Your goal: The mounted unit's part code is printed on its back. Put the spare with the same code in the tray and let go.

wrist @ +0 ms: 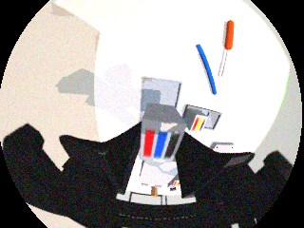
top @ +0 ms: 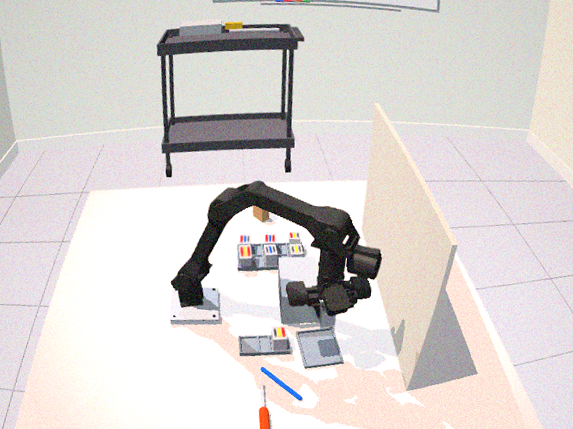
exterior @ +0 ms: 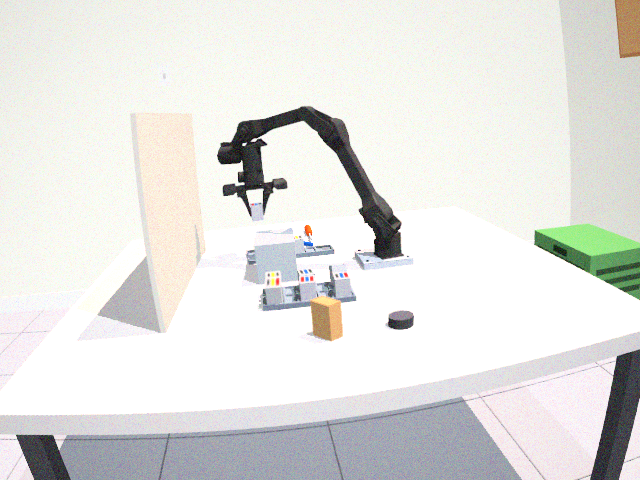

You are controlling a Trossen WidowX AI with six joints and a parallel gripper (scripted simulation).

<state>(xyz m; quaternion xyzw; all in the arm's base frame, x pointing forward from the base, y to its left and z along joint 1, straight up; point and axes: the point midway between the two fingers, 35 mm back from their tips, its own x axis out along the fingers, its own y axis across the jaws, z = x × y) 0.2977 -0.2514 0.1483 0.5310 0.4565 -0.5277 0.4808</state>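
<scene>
My fingers (exterior: 256,200) are pinched on a small grey spare (exterior: 255,210) and hold it in the air, well above the surface (exterior: 465,289). They point straight down, and in the exterior view the spare hangs between their tips with a strip of colour on its face. From my wrist camera I read that strip on the spare (wrist: 160,141) as red, blue, black bars. Directly below me stands the tall grey mounted unit (exterior: 275,256); in the top view my wrist covers part of its upper face (top: 297,273). The tray (top: 318,346), a shallow grey square with a darker patch inside, lies on the surface just in front of that unit, toward the camera in the top view, and nothing rests in it. Beside the tray sits a low grey holder (top: 264,343) with one spare in its right-hand slot, marked with red and yellow bars (top: 279,331). On the far side of the unit a second holder (exterior: 308,296) carries three more spares, each with its own coloured bars; I cannot read all of their codes from here. A tall beige panel (top: 403,243) stands upright near my wrist. A blue stick (top: 281,383) and an orange-handled screwdriver (top: 263,421) lie near the surface's front edge, well apart from my fingers.
</scene>
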